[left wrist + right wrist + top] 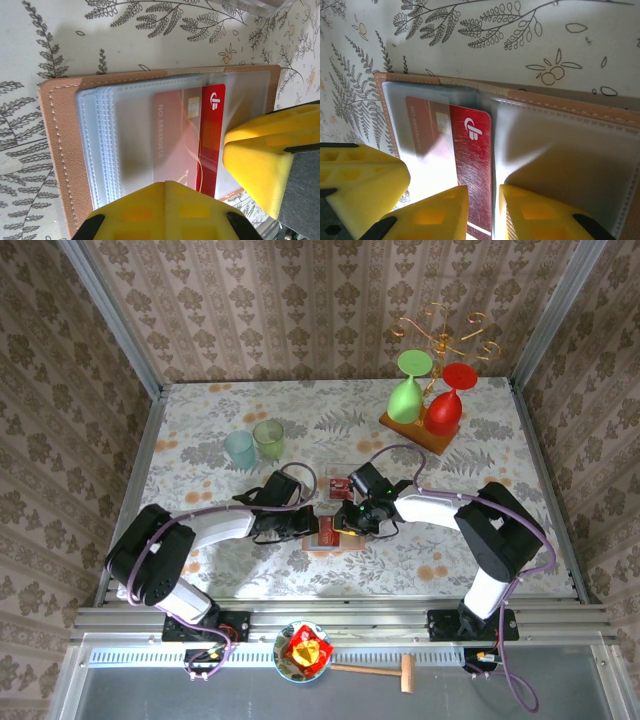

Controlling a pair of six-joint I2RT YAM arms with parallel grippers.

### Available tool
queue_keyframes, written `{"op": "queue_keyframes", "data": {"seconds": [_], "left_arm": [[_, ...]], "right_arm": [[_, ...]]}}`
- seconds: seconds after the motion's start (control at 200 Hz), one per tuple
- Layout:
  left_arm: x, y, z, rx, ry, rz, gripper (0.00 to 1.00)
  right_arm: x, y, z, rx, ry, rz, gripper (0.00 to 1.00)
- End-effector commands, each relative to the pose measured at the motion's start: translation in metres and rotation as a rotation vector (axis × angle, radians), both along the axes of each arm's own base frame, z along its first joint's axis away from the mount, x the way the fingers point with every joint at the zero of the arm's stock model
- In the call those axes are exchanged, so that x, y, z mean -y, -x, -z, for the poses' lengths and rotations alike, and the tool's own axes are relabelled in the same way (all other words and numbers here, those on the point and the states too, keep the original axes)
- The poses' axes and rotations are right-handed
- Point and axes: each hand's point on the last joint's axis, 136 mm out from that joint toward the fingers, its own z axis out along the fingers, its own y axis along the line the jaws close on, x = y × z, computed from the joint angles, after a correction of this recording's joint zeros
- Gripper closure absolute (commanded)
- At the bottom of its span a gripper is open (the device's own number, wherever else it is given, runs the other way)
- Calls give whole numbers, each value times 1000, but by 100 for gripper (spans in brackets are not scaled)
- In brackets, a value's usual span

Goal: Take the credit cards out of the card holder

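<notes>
From above, the two arms meet at the middle of the table. The wallet lies open and flat there, with the left gripper at its left side and the right gripper at its right. Another small red card lies in a clear plastic box just beyond them. Two cups stand further left. A stand with a green and a red glass sits at the far right corner.

In the left wrist view the wallet shows its brown stitched border and a stack of clear sleeves. A red card sits in the top sleeve, its end with the white logo poking out bare. The left gripper has its yellow fingers pressed together into one block at the wallet's edge; whether any sleeve is caught between them cannot be told. A yellow finger of the right gripper stands just beside the card's bare end.

In the right wrist view the card reaches out of its sleeve toward the wallet's fold. The right gripper points down over it with its fingers a narrow gap apart — the card's bare strip runs through that gap. Whether the fingers touch the card is unclear. The left gripper shows as a yellow block at the lower left, near the wallet's corner.
</notes>
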Motion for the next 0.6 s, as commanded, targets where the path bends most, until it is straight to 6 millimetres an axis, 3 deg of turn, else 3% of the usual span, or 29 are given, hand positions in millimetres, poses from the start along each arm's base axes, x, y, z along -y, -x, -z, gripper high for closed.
{"op": "queue_keyframes", "data": {"seconds": [0.0, 0.595], "left_arm": [[-4, 3, 8, -1, -47, 25, 96], [-6, 10, 21, -41, -57, 18, 96]], "right_arm": [[-3, 0, -4, -5, -45, 9, 77], [-5, 3, 8, -36, -68, 18, 77]]}}
